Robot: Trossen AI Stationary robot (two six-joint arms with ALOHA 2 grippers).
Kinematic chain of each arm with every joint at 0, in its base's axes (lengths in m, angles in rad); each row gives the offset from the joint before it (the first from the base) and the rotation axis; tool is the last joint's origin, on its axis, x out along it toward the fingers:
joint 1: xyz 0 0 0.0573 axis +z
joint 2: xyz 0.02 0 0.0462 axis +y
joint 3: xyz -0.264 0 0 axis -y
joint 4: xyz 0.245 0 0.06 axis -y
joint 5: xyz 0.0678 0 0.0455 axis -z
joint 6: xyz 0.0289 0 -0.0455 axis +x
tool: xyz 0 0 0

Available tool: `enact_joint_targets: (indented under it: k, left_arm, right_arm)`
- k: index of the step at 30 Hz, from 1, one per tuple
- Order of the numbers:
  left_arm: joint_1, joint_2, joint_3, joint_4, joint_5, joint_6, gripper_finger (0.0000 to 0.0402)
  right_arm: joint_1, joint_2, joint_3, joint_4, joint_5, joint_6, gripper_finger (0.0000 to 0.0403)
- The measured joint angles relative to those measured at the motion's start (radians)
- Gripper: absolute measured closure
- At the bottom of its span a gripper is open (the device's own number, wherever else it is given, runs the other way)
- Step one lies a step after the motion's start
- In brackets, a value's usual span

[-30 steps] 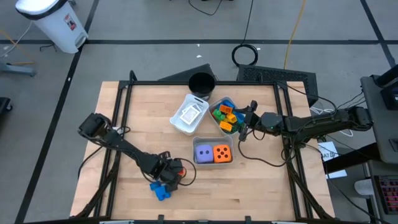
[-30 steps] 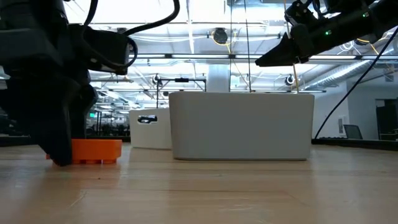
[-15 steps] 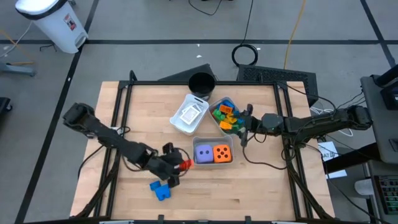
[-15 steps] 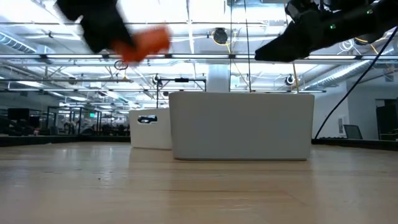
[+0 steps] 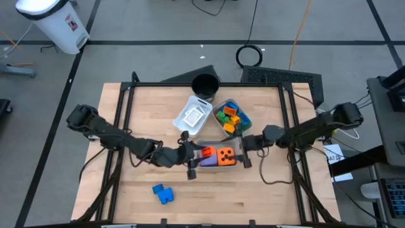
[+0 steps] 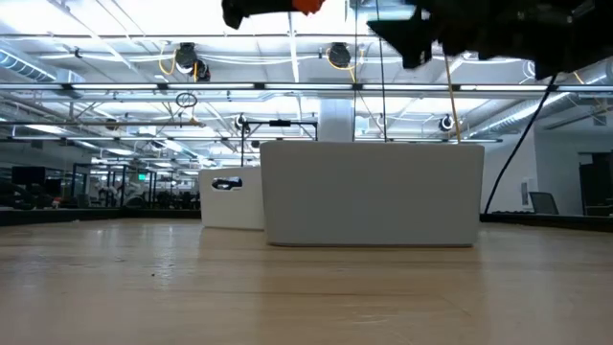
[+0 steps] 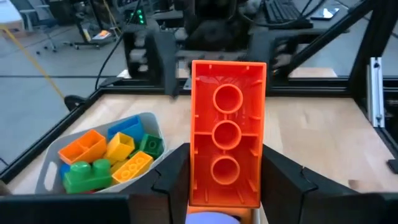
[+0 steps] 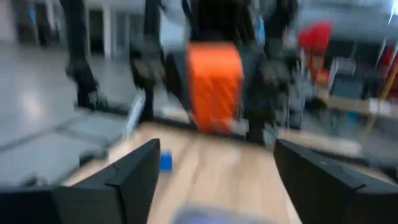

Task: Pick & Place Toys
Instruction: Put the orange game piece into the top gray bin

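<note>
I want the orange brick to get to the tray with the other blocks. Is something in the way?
The left gripper holds the orange brick over the dice tray. The blocks tray lies just beyond. The right gripper, open, hovers beside both trays, facing the brick, so it may crowd the path. Nothing else visible blocks it.

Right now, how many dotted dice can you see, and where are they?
2. The orange die and the purple die sit side by side in the tray at mid-table; the left gripper with its orange block partly covers the purple one.
</note>
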Motion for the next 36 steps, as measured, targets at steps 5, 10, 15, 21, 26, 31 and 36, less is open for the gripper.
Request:
enact_joint_targets:
  k: [5, 10, 15, 21, 26, 31, 36]
  left_arm:
    - [0.034, 0.017, -0.002, 0.017, 0.07, 0.015, 0.0245]
    - [0.062, 0.032, -0.001, 0.038, 0.104, 0.019, 0.0244]
    - [0.077, 0.031, -0.001, 0.035, 0.123, -0.005, 0.0244]
    - [0.074, 0.031, -0.001, 0.03, 0.128, 0.0, 0.0244]
    - [0.074, 0.031, -0.001, 0.033, 0.128, 0.0, 0.0243]
    - [0.074, 0.031, -0.001, 0.029, 0.122, -0.008, 0.0243]
    - [0.074, 0.031, -0.001, 0.029, 0.123, -0.043, 0.0242]
  right_arm:
    - [0.031, 0.104, 0.02, 0.206, 0.061, -0.028, 0.0071]
    - [0.025, 0.184, 0.099, 0.179, 0.059, 0.004, 0.0058]
    - [0.026, 0.23, 0.144, 0.183, 0.058, -0.001, 0.0078]
    - [0.026, 0.225, 0.145, 0.189, 0.058, 0.003, 0.0153]
    - [0.026, 0.225, 0.144, 0.188, 0.058, 0.003, 0.0249]
    - [0.026, 0.224, 0.144, 0.181, 0.054, 0.004, 0.0308]
    - [0.026, 0.222, 0.143, 0.174, 0.04, 0.013, 0.0308]
